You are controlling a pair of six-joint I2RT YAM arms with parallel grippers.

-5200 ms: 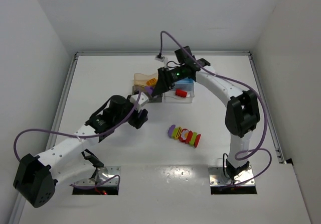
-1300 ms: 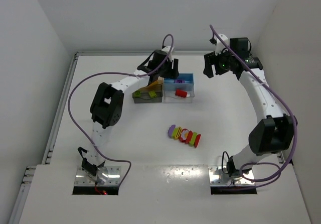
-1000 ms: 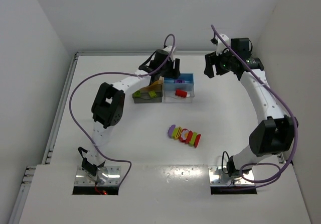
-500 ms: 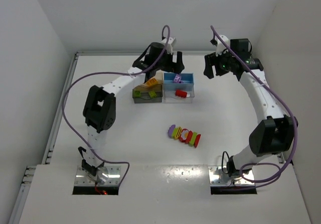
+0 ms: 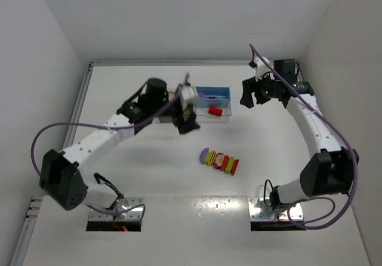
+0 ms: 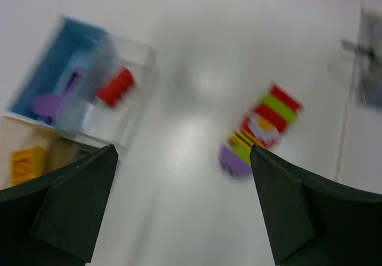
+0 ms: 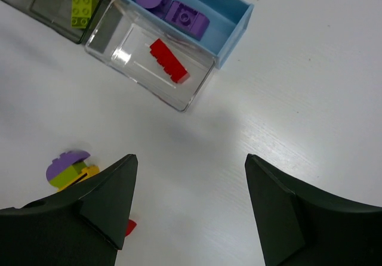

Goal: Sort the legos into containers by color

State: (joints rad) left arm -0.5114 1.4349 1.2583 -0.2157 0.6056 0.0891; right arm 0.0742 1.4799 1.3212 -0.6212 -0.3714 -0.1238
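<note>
A row of stuck-together legos in purple, yellow, green and red lies on the table, also in the left wrist view. The blue container holds purple pieces. In the clear container lies a red piece, and the dark grey container holds green pieces. The tan container holds a yellow-orange piece. My left gripper hangs open and empty above the tan and grey containers, hiding them from above. My right gripper is open and empty, right of the blue container.
White walls close the table on the left, back and right. A raised rail runs along the left edge. Both arm bases sit at the near edge, with purple cables looping off each arm.
My left gripper opened over the blue container, leaving a purple piece there, then swung back toward the near left. The right arm has moved away from the containers to the right.
</note>
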